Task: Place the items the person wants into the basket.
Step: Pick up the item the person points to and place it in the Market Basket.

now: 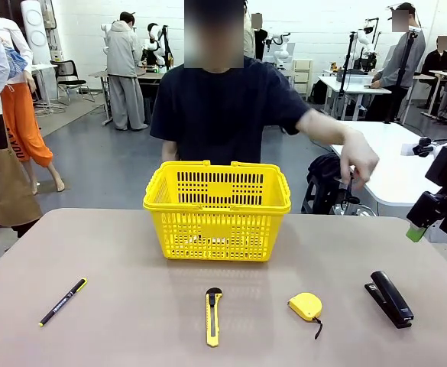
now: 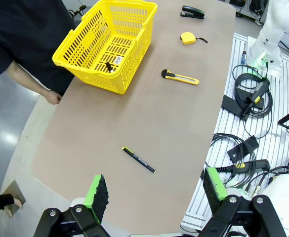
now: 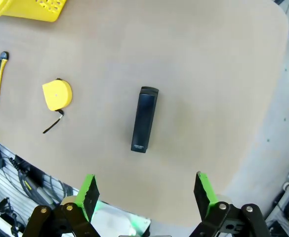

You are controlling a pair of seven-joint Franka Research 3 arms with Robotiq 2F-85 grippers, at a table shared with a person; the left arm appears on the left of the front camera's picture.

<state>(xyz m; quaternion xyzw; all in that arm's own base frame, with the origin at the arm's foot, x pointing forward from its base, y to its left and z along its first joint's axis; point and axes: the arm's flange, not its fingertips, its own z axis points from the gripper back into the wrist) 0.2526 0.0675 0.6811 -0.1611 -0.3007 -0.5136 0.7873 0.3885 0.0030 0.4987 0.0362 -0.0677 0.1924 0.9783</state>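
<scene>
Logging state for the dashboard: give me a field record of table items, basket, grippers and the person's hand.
basket: far centre of table, upright; small dark item inside, kind unclear
pen: near left
utility knife: near centre
tape measure: right of knife
stapler: near right
left gripper: open, empty
right gripper: open, above stapler
person's hand: raised, beyond far right edge

The person [image 1: 221, 115] wears a plain dark navy short-sleeved T-shirt. The left gripper [image 2: 155, 187] and the right gripper [image 3: 146, 190] are black, with round pivot bolts at the linkages and bright green pads [image 2: 96, 191]
</scene>
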